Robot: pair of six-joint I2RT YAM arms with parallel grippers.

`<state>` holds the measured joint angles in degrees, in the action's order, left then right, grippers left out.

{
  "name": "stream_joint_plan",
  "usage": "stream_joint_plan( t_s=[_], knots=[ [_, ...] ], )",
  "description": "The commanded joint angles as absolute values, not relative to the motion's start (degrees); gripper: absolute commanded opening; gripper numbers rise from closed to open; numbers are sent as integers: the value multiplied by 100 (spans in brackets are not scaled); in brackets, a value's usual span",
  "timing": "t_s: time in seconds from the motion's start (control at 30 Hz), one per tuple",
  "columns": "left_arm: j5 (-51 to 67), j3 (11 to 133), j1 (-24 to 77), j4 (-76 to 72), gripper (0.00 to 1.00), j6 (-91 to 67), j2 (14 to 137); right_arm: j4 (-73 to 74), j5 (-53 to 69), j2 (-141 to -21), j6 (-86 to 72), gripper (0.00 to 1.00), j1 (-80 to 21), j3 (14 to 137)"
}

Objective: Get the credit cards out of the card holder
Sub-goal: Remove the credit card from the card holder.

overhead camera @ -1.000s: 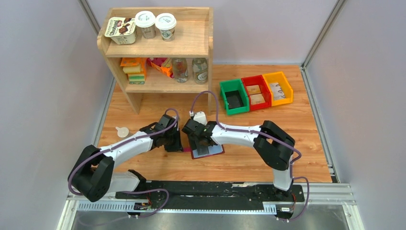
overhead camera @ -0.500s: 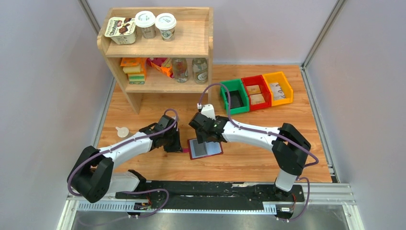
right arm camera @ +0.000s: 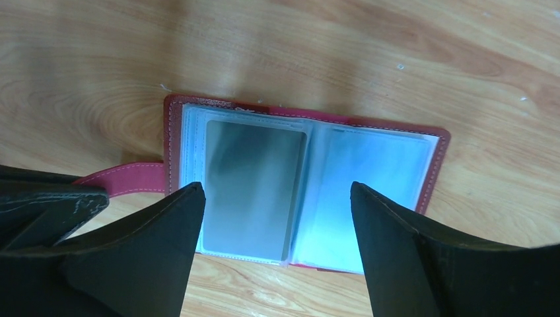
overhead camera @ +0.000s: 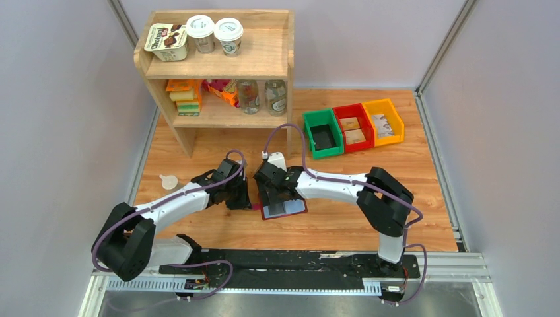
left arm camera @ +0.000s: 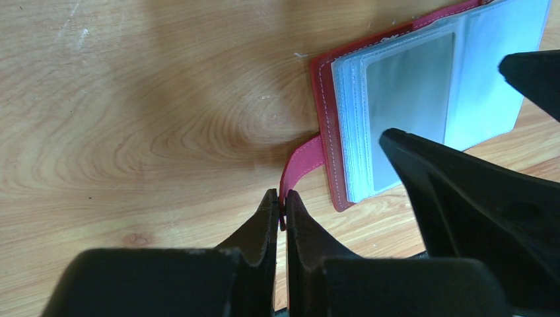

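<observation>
No words can be read anywhere — the label on the tub (overhead camera: 166,41) atop the shelf (overhead camera: 264,63) and the print on the cup lids (overhead camera: 200,26) are too small.

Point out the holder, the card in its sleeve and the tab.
holder (right arm camera: 370,188): right wrist view, on its right-hand sleeve.
card (right arm camera: 254,188): right wrist view, middle of its grey face.
tab (left arm camera: 300,165): left wrist view, middle of the strap.

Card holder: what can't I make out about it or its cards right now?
- Top external: card holder too small for cards to show; right pincer covers its far part.
- Right wrist: open fingers hide its lower corners; whether the pale right sleeve holds a card is unclear.
- Left wrist: a black finger covers its right side.
</observation>
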<state>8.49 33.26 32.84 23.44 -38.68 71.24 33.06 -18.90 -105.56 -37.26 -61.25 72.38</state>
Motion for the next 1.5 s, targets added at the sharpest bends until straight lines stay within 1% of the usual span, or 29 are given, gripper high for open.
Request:
stream_joint_plan(
  t_s=[0.0, 0.23, 0.43, 0.57, 0.87, 1.13, 1.47],
  knots=[
    [853, 3278, 3252, 2320, 0, -3876, 6996, 2936, -1653, -10731, -3762, 84, -6152, 7392],
    [861, 3278, 3252, 2312, 0, -3858, 6987, 2830, -1450, -10837, -3753, 86, -6152, 7383],
    [844, 3278, 3234, 2338, 0, -3858, 6961, 3453, -2064, -11021, -3841, 85, -6161, 7488],
    [782, 3278, 3234, 2373, 0, -3858, 6873, 3630, -2258, -10978, -3850, 83, -6161, 7436],
    [747, 3270, 3226, 2417, 0, -3841, 6855, 4034, -2636, -10407, -3771, 76, -6161, 7567],
    [747, 3270, 3226, 2408, 0, -3841, 6873, 4113, -2689, -9985, -3744, 76, -6100, 7418],
    [747, 3261, 3226, 2426, 0, -3832, 6855, 3964, -2628, -9431, -3832, 77, -5687, 6654]
  ],
)
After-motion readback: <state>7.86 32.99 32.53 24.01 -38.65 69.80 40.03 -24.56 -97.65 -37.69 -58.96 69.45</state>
